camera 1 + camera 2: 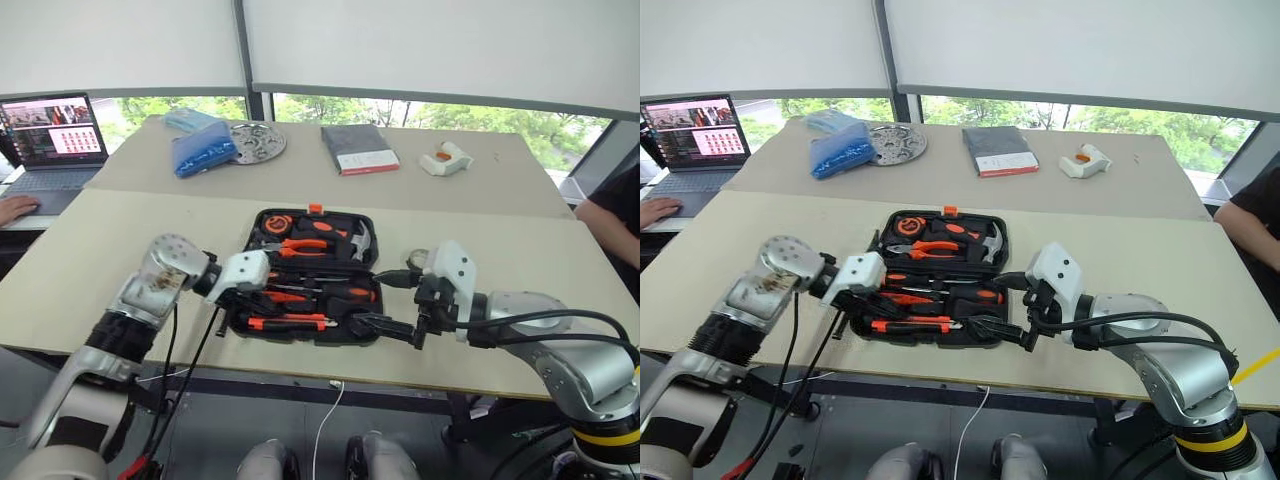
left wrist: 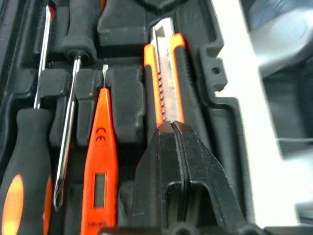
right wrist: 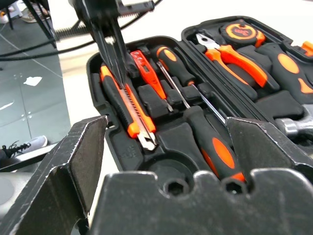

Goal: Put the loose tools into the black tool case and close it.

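Table (image 1: 120,260): case (image 1: 262,222) open; L wrist: shut fingers (image 2: 188,161) on knife (image 2: 166,83).

black tool case (image 1: 940,275) lying open on the near table (image 1: 760,260), with pliers (image 1: 932,247), tape measure (image 1: 906,227) and hammer (image 1: 992,240) in its far half and orange-handled tools (image 1: 908,324) in its near half. my left gripper (image 1: 876,312) reaches in at the case's left edge; my right gripper (image 1: 998,306), fingers spread, sits at its right edge. on the far table: blue bag (image 1: 842,150), metal disc (image 1: 898,143), dark grey book (image 1: 999,150); on a separate desk at the left: laptop (image 1: 695,140).
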`<state>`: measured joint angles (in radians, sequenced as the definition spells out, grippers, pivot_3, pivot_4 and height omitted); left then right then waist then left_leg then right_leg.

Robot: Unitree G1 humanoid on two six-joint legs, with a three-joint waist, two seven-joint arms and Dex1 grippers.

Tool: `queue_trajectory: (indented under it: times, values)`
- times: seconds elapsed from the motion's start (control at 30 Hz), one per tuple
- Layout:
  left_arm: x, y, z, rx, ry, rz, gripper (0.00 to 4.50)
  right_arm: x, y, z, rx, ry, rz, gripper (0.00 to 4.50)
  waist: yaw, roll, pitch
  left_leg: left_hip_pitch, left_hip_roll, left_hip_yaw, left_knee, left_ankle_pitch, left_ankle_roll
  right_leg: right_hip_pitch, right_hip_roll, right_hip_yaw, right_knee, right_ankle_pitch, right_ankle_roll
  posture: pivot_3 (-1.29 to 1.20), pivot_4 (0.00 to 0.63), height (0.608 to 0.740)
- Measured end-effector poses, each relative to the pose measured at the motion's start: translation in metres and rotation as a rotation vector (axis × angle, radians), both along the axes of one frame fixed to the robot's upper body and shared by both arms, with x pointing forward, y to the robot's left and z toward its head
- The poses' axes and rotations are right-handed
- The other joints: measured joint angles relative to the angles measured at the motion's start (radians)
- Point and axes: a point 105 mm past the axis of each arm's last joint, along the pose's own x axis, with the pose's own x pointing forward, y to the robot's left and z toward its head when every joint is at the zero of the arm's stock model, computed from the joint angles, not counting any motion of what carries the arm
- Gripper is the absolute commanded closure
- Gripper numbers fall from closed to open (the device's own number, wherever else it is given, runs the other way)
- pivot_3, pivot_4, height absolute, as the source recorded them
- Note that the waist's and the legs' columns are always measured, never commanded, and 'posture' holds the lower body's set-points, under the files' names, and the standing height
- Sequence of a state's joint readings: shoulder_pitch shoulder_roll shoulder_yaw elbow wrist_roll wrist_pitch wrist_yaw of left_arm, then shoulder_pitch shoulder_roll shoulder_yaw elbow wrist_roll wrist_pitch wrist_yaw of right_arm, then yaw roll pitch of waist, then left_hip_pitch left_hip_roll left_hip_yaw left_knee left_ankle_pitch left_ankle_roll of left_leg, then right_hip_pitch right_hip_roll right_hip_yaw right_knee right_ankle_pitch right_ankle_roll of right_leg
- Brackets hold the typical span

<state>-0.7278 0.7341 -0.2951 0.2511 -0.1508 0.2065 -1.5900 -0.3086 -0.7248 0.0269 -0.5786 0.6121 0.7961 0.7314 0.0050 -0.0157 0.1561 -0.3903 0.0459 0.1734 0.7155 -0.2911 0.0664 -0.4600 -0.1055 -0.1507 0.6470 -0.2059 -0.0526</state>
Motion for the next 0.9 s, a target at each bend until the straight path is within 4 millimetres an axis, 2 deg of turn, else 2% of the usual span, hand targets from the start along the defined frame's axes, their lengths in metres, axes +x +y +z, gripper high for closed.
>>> queue_trajectory:
  times: [0.1, 0.2, 0.53, 0.73, 0.83, 0.9]
  values:
    - [-0.004, -0.002, -0.001, 0.012, 0.003, -0.023, 4.49, -0.001, 0.0, 0.0, 0.0, 0.002, 0.005, 0.0, 0.001, 0.0, 0.0, 0.0, -0.001, 0.0, 0.0, 0.0, 0.0, 0.0, 0.0, 0.0, -0.001, 0.0, 0.0, 0.0, 0.15, 0.718]
    - [-0.008, -0.001, -0.014, 0.034, 0.021, -0.035, 4.49, -0.001, 0.0, -0.001, 0.0, 0.005, 0.005, 0.0, 0.003, -0.001, 0.001, -0.001, -0.001, 0.0, 0.0, 0.0, 0.001, 0.0, 0.0, 0.0, -0.001, 0.0, 0.001, 0.0, 0.15, 0.718]
    - [-0.014, -0.003, -0.022, 0.057, -0.003, -0.079, 4.49, -0.01, 0.0, -0.005, -0.034, 0.015, 0.037, 0.0, 0.004, -0.001, 0.001, 0.0, -0.001, 0.0, 0.0, -0.001, 0.001, 0.0, -0.001, 0.0, -0.001, 0.0, 0.001, 0.0, 0.15, 0.718]
    - [-0.009, -0.009, -0.023, 0.075, -0.092, -0.107, 4.49, -0.011, 0.001, -0.005, -0.035, 0.011, 0.039, 0.0, 0.008, -0.001, 0.0, 0.002, -0.001, 0.0, 0.0, -0.001, 0.002, 0.002, -0.003, 0.0, -0.001, 0.0, 0.001, 0.0, 0.15, 0.718]
    - [-0.004, -0.013, -0.024, 0.041, -0.072, -0.072, 4.49, -0.011, 0.001, -0.005, -0.034, 0.01, 0.041, 0.0, 0.016, -0.001, 0.0, 0.001, -0.001, -0.001, 0.001, -0.001, 0.003, 0.003, -0.003, 0.0, -0.001, 0.001, 0.002, 0.0, 0.15, 0.718]
    - [0.002, -0.014, -0.02, -0.012, -0.039, -0.004, 3.98, -0.011, 0.001, -0.004, -0.034, 0.01, 0.045, 0.0, 0.017, -0.001, 0.001, -0.001, -0.001, -0.002, 0.002, -0.001, 0.004, 0.002, -0.003, 0.0, -0.001, 0.002, 0.004, 0.0, 0.15, 0.718]
